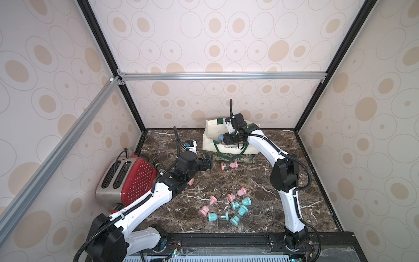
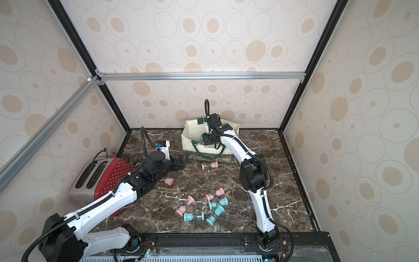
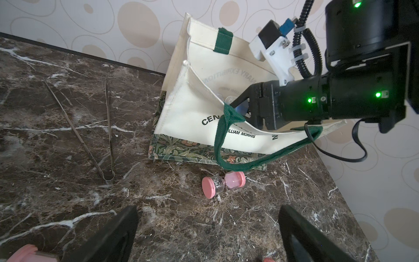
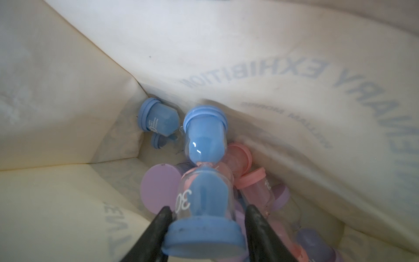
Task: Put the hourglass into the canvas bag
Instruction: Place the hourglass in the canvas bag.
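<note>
Blue hourglass (image 4: 205, 145) sits between right gripper (image 4: 208, 208) fingers, inside canvas bag (image 4: 294, 45). Jaws apart, gap showing on one side.

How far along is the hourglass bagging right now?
Done: several hourglasses lie in the canvas bag. In hand: a blue hourglass sits between the right hand's parted fingers inside it. Remaining: pink and teal hourglasses on the table; left hand empty.

On your dark marble tabletop (image 1: 260, 188) you have a red toaster (image 1: 138, 179), metal tongs (image 3: 108, 136), the canvas bag (image 1: 212, 130) with a pink hourglass (image 1: 229, 165) beside it, and scattered pink and teal hourglasses (image 1: 235, 205).
</note>
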`<state>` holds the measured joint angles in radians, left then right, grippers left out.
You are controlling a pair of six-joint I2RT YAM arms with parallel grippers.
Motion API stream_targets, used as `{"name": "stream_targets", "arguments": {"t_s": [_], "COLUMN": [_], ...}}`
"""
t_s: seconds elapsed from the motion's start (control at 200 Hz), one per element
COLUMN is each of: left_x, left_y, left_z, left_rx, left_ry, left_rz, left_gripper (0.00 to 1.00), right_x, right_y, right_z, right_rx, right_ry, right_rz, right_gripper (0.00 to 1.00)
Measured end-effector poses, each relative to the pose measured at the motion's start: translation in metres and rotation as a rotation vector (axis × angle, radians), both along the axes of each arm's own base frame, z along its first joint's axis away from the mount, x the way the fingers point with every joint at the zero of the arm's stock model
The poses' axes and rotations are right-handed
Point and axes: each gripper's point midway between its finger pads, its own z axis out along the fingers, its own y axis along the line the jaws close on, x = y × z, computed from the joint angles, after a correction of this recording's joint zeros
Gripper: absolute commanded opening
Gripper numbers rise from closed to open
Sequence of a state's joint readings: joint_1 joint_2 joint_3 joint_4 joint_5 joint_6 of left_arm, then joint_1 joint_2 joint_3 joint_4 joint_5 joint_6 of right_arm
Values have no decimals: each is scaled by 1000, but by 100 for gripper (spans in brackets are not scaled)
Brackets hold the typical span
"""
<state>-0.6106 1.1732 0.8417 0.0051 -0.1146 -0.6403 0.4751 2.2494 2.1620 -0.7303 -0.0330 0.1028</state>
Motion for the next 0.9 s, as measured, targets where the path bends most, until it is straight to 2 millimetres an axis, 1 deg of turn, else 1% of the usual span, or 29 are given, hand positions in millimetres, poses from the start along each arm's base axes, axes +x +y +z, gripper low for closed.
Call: {"name": "stream_targets", "arguments": {"t_s": [0.115, 0.185, 0.28, 0.37, 0.465, 0.53, 0.605, 0.67, 0.735, 0.805, 0.9], "left_x": [0, 0, -1, -1, -2, -3, -5, -8, -11, -16, -23], "left_y": [0, 0, 0, 1, 1, 1, 1, 2, 3, 4, 6], "left_z": [0, 0, -2, -4, -5, -6, -6, -4, 0, 6, 12], "left_rx": [0, 2, 6, 11, 14, 16, 20, 21, 19, 15, 14], "left_ry": [0, 1, 6, 15, 19, 23, 28, 26, 21, 12, 4], "left_rz": [0, 0, 0, -1, -2, -6, -13, -20, -28, -40, -57], "left_gripper": [97, 97, 97, 97, 97, 97, 98, 97, 97, 97, 97], "right_x": [-4, -8, -13, -19, -28, -35, -44, -54, -65, -82, -107], "right_y": [-6, -9, -12, -14, -16, -18, -22, -26, -30, -33, -34], "right_z": [3, 13, 37, 69, 97, 112, 124, 129, 130, 126, 116], "right_rx": [-20, -22, -2, 28, 64, 84, 101, 110, 113, 112, 102], "right_ry": [-7, -20, -57, -108, -149, -166, -172, -164, -147, -112, -55], "right_rz": [-5, -5, -7, -7, -2, -3, -13, -25, -36, -46, -52], "right_gripper": [71, 77, 81, 85, 88, 89, 90, 91, 91, 91, 92]}}
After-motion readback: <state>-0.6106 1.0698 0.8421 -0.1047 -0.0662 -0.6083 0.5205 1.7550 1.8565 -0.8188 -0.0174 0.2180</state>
